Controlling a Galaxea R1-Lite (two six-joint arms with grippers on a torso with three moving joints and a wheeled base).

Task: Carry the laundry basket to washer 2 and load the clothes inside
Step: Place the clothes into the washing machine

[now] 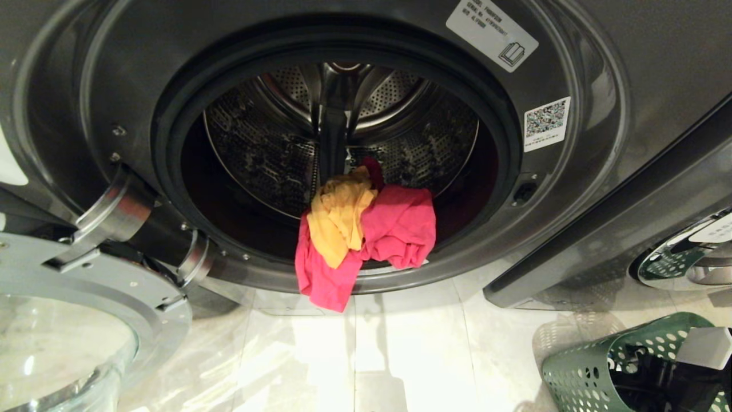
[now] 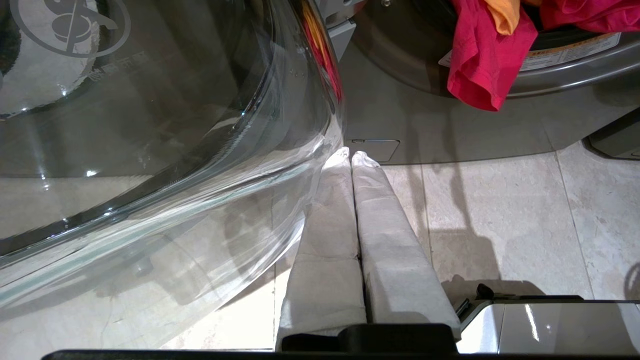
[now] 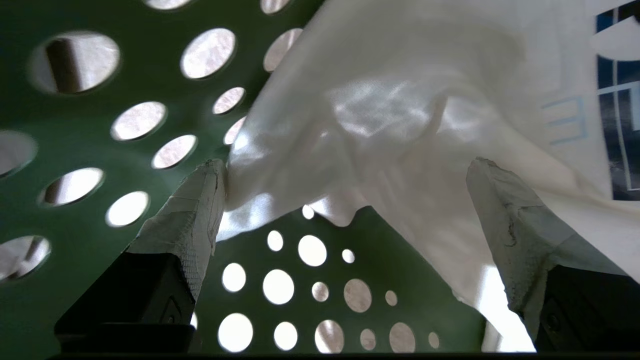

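Inside the dark green perforated plastic laundry basket (image 3: 75, 150), the right gripper (image 3: 345, 175) spreads its jaws around limp, light white cloth (image 3: 400, 110); pinch a bunched fold.

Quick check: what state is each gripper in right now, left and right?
Left gripper: closed, empty, parked low beside the open glass door.
Right gripper: open inside the laundry basket, fingers straddling the white garment, not yet gripping.

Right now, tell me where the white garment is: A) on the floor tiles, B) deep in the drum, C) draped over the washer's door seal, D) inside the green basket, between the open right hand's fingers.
D: the right wrist view shows the white garment inside the green basket, between the spread fingers of the right hand.
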